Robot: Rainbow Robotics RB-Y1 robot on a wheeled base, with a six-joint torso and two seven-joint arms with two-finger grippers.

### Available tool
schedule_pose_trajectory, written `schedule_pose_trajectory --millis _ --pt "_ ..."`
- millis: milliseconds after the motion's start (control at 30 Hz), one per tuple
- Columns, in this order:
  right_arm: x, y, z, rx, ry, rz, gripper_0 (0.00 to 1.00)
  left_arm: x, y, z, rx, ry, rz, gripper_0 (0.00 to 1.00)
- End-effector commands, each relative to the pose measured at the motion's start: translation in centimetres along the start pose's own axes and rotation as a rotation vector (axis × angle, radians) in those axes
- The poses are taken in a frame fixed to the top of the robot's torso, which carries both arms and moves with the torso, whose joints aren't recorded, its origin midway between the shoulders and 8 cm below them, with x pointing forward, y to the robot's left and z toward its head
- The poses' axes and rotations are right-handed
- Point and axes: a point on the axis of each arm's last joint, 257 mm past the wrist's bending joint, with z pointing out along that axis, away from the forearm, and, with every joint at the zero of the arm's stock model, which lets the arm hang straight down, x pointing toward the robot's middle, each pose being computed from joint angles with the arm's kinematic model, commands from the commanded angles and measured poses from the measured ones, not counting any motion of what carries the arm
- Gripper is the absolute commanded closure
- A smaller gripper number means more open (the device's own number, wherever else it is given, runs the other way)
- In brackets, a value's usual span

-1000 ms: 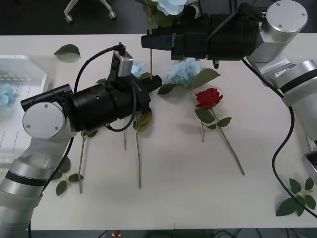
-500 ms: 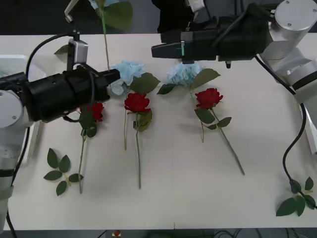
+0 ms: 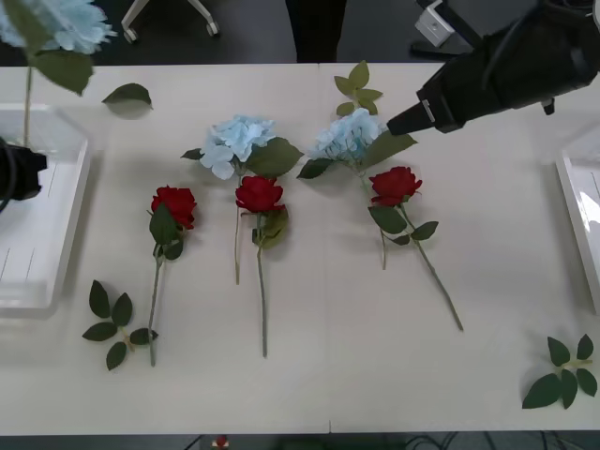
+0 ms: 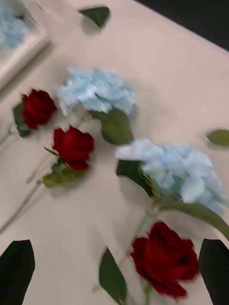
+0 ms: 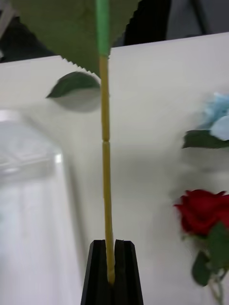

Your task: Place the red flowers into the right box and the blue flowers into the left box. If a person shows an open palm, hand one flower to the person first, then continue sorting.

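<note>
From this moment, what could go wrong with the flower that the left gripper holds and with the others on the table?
1. The left gripper pinches the blue flower only at the thin stem end, so the heavy head may swing or slip before reaching the left box.
2. The open right gripper hovers over a red rose whose stem lies against a blue hydrangea; grasping one may drag the other.
</note>
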Motion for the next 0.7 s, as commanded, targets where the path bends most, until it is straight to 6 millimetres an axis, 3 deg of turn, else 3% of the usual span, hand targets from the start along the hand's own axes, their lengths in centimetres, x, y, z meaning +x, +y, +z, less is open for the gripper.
schedule_pose_trajectory --millis 33,67,100,133,267,400,700 --pt "1.1 -2.5 -2.4 0.138 0.093 0.024 0.00 -0.8 6.3 -3.5 -0.176 0.048 0.016 1.00" --pt "1.9 -3.3 -2.8 0.176 0.131 0.031 0.00 -0.1 8.2 -4.5 -0.231 0.070 0.016 1.00" --pt "1.9 -3.3 -2.8 0.176 0.131 0.031 0.00 -0.1 8.2 -4.5 -0.231 0.070 0.016 1.00" --pt "3.5 -4.5 -3.5 0.237 0.190 0.038 0.00 0.8 11.1 -6.1 -0.313 0.099 0.015 1.00" --pt "5.7 -6.2 -4.7 0.349 0.249 -0.009 0.00 2.6 15.6 -8.8 -0.413 0.147 -0.024 1.00" --pt "7.6 -6.7 -4.7 0.415 0.289 -0.019 0.00 4.1 18.2 -10.2 -0.449 0.172 -0.078 1.00" --pt "10.5 -7.2 -1.9 0.478 0.264 -0.013 0.00 9.3 21.8 -10.7 -0.516 0.205 -0.144 1.00"
